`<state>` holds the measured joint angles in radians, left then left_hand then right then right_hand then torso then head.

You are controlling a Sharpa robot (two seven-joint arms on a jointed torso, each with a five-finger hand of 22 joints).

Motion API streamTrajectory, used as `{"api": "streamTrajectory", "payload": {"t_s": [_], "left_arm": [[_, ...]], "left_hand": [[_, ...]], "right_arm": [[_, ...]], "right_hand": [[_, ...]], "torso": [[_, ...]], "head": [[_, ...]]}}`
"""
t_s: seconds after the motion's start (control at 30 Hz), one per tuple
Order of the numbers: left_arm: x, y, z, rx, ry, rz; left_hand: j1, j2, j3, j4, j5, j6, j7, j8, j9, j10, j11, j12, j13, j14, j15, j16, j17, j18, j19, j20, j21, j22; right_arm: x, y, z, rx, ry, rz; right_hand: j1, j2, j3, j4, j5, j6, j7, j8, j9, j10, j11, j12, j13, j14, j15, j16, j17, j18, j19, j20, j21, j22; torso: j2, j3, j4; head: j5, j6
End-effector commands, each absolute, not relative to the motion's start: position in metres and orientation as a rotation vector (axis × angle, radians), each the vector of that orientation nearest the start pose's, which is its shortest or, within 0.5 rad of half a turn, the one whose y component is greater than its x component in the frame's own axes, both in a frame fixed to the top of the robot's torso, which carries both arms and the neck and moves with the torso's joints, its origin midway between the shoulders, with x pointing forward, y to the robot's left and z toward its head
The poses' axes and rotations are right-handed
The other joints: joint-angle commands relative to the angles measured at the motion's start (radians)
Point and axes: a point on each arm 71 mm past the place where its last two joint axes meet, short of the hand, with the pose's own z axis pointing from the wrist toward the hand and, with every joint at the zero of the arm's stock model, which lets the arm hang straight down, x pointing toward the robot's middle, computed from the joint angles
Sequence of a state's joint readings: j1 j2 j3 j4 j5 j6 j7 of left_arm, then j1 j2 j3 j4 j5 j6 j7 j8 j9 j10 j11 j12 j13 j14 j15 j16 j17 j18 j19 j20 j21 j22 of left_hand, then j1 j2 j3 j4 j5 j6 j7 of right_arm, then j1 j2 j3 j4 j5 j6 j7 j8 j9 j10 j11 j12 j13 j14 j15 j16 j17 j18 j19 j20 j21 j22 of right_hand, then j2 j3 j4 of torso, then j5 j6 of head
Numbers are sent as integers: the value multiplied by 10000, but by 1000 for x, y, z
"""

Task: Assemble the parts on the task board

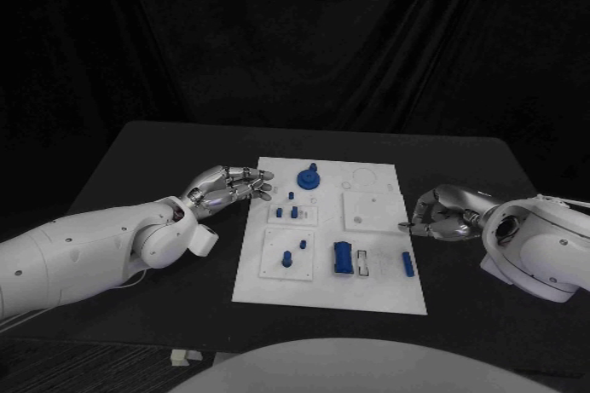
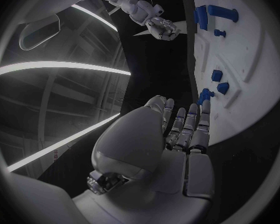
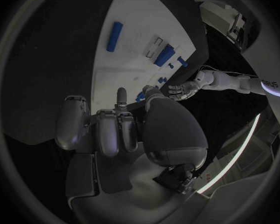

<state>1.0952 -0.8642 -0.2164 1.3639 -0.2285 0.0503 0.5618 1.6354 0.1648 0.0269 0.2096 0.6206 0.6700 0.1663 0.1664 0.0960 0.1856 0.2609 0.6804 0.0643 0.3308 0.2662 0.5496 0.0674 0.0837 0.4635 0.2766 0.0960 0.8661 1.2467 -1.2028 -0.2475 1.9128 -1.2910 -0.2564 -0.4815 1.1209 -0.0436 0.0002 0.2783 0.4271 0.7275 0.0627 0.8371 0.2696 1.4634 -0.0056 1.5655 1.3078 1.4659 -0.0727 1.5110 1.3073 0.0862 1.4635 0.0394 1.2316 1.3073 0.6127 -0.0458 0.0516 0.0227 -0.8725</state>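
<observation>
The white task board (image 1: 332, 295) lies mid-table. On it are a round blue part with a knob (image 1: 310, 178), small blue pegs (image 1: 289, 212), a blue block (image 1: 343, 258) and a slim blue bar (image 1: 407, 263). My left hand (image 1: 228, 187) hovers at the board's far left edge, fingers stretched toward it and apart, holding nothing. The left wrist view shows these fingers (image 2: 189, 122) just short of a blue peg (image 2: 205, 94). At the board's right edge, my right hand (image 1: 442, 212) has its fingers curled in with nothing in them. In the right wrist view this hand (image 3: 115, 127) is beside the board (image 3: 140, 50).
A pale rectangular frame piece (image 1: 365, 262) lies between the block and the bar. Raised white square plates (image 1: 373, 210) sit on the board. The black table (image 1: 147, 167) extends to both sides and beyond the board.
</observation>
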Motion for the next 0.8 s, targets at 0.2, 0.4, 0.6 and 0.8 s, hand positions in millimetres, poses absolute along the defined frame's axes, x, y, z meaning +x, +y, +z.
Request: {"api": "streamTrajectory", "payload": {"t_s": [0.2, 0.4, 0.6, 0.8], "left_arm": [[451, 247, -283, -8764, 16958, -16663], [451, 248, -283, -8772, 16956, -16628], [451, 247, -284, -8782, 17021, -16642], [451, 246, -284, -8783, 17044, -16648]], "left_hand": [[-81, -32, 73, 11, 40, 44, 56, 41, -13, 52, 24, -19, 13, 35, 44, -44, 3, -47, -29, 3, 72, 10], [-81, -32, 73, 11, 40, 44, 56, 41, -13, 52, 24, -19, 13, 35, 44, -44, 3, -47, -29, 3, 72, 10], [-83, -34, 83, 9, 41, 46, 55, 41, -13, 55, 23, -20, 13, 37, 43, -43, 3, -47, -28, 2, 74, 11], [-83, -34, 83, 9, 41, 46, 55, 41, -13, 55, 23, -20, 13, 37, 43, -43, 3, -47, -28, 2, 74, 11]], "right_arm": [[381, -276, -231, 1446, 21712, 2329], [382, -278, -234, 1271, 21955, 1813], [384, -281, -237, 1162, 22277, 1274], [384, -279, -240, 1024, 22488, 1104]], "right_hand": [[338, -29, -339, -88, -1215, -407, -134, 1026, 1825, 1074, -193, 53, 2630, 854, -129, 43, 1665, -198, 97, -127, 198, 1761], [-144, 168, -519, 107, -1304, -78, -294, 1086, 2292, 1074, -304, 53, 2630, 859, -227, 55, 1677, -235, 160, -228, 440, 1817], [-535, 409, -629, 97, -1242, 417, -360, 325, 2341, 1074, -379, 53, 2630, 847, -289, 15, 1597, -240, 157, -313, 499, 1820], [-615, 474, -677, 85, -1195, 672, -335, -295, 2311, 1074, -357, 53, 2630, 841, -286, -2, 1564, -239, 142, -307, 499, 1813]], "torso": [[-2, 1, 5], [-11, 14, -15], [-6, 30, -42], [-26, 15, -7]], "head": [[-45, -2], [-76, -2], [-128, -2], [-199, -2]]}}
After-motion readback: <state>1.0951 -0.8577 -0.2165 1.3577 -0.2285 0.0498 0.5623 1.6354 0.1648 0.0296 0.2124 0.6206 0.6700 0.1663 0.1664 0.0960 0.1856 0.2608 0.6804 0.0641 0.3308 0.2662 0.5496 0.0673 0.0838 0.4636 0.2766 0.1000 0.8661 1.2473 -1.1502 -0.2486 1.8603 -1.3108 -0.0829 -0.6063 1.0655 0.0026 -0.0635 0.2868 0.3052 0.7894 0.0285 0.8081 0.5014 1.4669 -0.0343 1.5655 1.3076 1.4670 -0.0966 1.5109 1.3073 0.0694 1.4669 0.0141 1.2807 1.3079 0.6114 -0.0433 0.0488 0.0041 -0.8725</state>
